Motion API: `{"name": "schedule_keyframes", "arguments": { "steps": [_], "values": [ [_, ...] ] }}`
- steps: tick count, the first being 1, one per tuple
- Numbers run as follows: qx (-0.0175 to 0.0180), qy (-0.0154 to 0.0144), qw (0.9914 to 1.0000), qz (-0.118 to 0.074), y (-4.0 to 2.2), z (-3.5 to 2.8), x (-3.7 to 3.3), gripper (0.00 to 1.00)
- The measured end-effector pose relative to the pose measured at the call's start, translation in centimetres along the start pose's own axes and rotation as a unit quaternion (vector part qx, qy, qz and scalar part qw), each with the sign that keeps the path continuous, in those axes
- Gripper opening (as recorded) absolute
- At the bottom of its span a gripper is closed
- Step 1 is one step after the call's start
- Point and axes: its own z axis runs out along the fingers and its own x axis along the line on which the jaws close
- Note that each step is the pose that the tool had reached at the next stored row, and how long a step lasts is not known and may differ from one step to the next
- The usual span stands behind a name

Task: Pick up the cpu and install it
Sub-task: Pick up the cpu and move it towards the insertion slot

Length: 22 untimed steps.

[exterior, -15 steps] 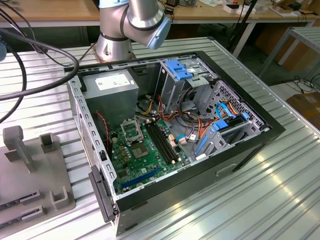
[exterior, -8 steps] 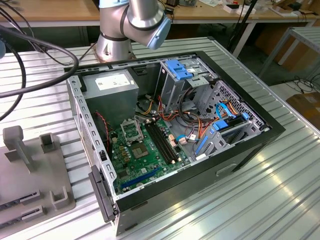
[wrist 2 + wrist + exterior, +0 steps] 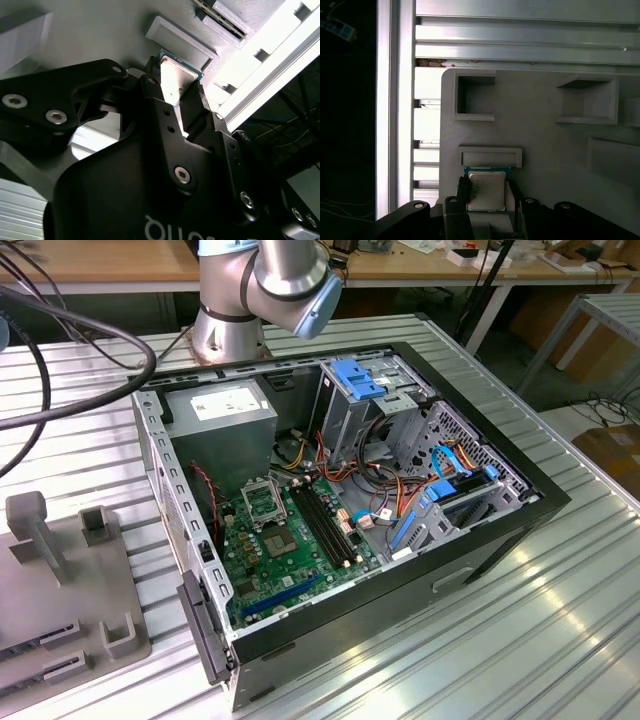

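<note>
Evidently only partway. Shows, on the table [image 3: 560, 640], the open computer case [image 3: 400, 580] and, well apart, the grey tray [image 3: 100, 580]. Holds the hand [image 3: 487, 200] over that tray, away from the case's socket [image 3: 262, 502], seemingly unfilled. Clamps narrowly on the cpu [image 3: 486, 191], fingers [image 3: 192, 110] against two opposite edges, just beside a raised block [image 3: 490, 156]. Leaves seating in the socket undone. Cannot tell whether lifted clear of the tray or resting on it; hides the cpu's underside.
</note>
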Motion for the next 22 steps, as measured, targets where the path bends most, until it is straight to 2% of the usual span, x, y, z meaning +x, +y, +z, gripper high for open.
{"name": "schedule_keyframes", "arguments": {
  "steps": [3,10,22],
  "values": [
    [0.0000,0.0000,1.00000,0.000,0.01,-0.20,-0.01,0.38],
    [0.0001,0.0002,1.00000,0.000,0.00,-0.23,-0.01,0.38],
    [0.0000,0.0000,0.99999,0.004,0.00,0.20,-0.01,0.38]
  ]
}}
